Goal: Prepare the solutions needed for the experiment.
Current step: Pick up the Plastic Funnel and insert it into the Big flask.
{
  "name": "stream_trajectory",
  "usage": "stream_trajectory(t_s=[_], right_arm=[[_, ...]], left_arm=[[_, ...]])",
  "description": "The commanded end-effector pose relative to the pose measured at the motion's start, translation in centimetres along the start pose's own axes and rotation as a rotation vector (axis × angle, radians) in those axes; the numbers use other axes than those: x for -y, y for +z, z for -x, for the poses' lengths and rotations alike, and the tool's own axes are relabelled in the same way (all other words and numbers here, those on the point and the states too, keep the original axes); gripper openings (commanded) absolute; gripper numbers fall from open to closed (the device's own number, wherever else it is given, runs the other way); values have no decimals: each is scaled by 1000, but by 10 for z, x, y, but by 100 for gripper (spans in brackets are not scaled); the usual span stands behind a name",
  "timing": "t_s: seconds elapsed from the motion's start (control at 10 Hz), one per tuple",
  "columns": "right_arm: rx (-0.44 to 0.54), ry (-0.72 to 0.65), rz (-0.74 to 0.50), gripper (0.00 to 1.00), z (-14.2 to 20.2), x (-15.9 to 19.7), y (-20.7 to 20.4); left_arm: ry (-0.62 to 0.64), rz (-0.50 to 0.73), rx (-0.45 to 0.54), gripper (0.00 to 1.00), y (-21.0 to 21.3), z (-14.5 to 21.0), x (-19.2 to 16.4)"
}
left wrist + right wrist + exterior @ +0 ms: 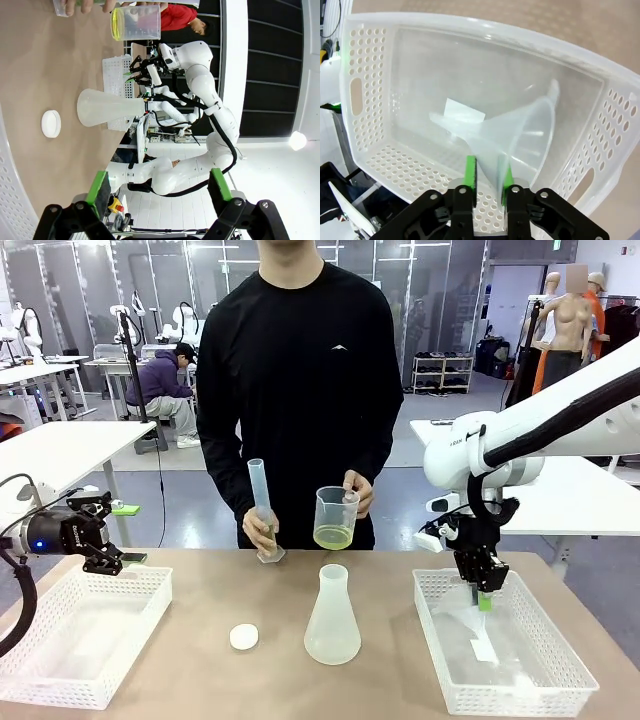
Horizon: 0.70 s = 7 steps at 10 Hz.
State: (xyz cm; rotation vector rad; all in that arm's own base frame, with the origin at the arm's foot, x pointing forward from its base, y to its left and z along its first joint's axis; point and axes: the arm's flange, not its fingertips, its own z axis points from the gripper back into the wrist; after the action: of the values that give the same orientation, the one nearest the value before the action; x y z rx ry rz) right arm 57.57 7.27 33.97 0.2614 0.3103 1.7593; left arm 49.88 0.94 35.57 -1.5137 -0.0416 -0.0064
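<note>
While the person at the far side holds up a plastic beaker [336, 508] in one hand [358, 492], the solution [333, 537] sits as a shallow yellow-green layer in its bottom, in the air just beyond the conical flask [332, 618]. The other hand [258, 528] grips a tall measuring cylinder [258, 490] beyond the flask, toward the robot's left. Its foot is at the far edge of the surface [270, 685], and it holds some yellow-green solution low down.

So the measuring out has begun, by my reading. The flask stands upright, mouth uncovered and apparently empty, with a round white cap [243, 637] lying near it on the robot's left.

Off to the flask's right, the right gripper [487, 172] is down in the white basket [375, 150], jaws clenched on the rim of a translucent funnel [525, 132]. Whether the funnel is clear of the basket floor I cannot tell.

On the flask's other side, the left gripper [158, 189] hovers over a second basket [130, 660], jaws released wide and carrying nothing.

Early going, then: the funnel is in hand, but bringing it to the flask, pouring and capping all look to be left.
</note>
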Motion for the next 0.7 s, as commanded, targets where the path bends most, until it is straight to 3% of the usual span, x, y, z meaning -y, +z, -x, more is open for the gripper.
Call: stream_trajectory(t_s=[0.0,0.4,0.6], right_arm=[[-10,52,-17,3,5,8,6],[3,40,9,0,3,-2,16],[-65,-76,87,0,-8,-25,46]], left_arm=[[8,7,-10,100,0,0,2],[8,7,-10,100,0,0,2],[8,7,-10,100,0,0,2]])
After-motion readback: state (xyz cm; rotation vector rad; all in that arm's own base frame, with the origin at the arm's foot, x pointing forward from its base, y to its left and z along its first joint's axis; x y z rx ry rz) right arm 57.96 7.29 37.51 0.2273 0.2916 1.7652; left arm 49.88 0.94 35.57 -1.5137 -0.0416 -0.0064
